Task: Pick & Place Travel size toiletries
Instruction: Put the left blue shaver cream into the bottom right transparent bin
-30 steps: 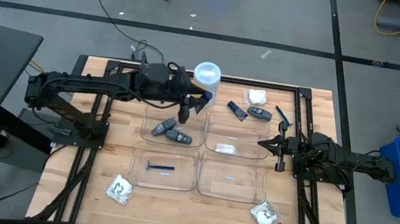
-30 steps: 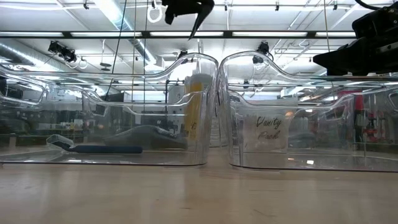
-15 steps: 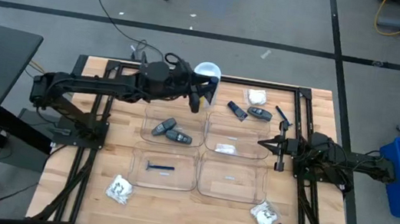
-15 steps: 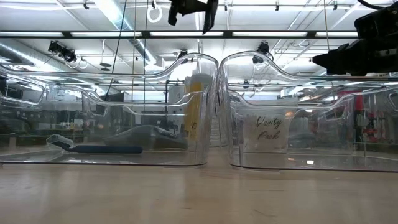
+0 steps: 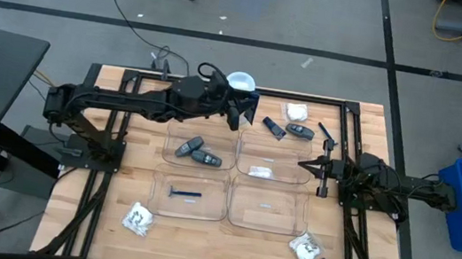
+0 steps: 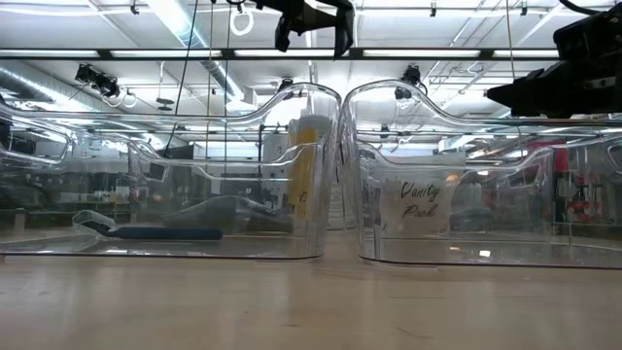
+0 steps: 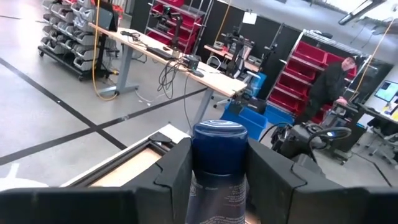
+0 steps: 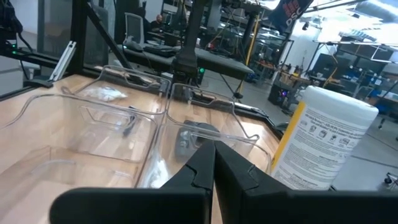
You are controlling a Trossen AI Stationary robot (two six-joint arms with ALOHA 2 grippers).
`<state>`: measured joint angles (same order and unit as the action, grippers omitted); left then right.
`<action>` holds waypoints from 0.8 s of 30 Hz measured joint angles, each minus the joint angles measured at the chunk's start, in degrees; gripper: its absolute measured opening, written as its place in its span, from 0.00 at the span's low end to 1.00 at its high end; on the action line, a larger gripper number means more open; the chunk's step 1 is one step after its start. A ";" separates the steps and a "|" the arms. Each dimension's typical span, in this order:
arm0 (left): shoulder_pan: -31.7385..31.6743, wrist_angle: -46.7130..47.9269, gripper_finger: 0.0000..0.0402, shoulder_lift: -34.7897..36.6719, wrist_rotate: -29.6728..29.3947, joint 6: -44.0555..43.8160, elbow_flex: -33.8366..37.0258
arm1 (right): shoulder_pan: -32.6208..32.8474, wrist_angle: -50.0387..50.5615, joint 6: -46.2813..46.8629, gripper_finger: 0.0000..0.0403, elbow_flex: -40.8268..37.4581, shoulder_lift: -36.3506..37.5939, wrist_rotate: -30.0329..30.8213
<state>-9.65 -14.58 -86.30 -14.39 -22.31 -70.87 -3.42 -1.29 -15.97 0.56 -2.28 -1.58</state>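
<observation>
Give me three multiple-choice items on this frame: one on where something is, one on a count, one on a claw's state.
1. In the high view, which clear tray holds the razor?
A. upper left
B. lower left
C. upper right

2. How many clear trays are on the table?
A. two
B. three
C. four

3. The left claw is:
A. open and empty
B. shut on a dark blue tube
C. shut on nothing

Answers:
1. B, since the blue razor lies in the lower-left tray.
2. C, since the trays form a two-by-two block.
3. B, since the left wrist view shows the tube clamped between the fingers.
</observation>
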 joint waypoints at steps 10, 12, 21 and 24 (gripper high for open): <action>-0.02 -0.01 0.35 0.00 -2.96 -3.89 0.00 | 0.02 -3.56 5.69 0.03 0.02 0.00 -2.37; -0.02 -0.18 0.35 0.00 -3.58 -4.43 0.00 | 0.02 -4.36 10.77 0.03 0.00 0.02 -4.18; -0.02 -4.48 0.35 0.00 -6.26 -4.50 0.00 | 0.02 -9.55 15.11 0.03 0.00 0.00 -1.75; -0.02 -4.83 0.35 0.00 -7.40 -4.50 0.00 | 0.02 -10.15 15.10 0.03 0.01 0.00 1.36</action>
<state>-9.67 -19.41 -86.30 -21.79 -26.81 -70.87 -3.40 -11.44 -0.86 0.56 -2.28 -0.23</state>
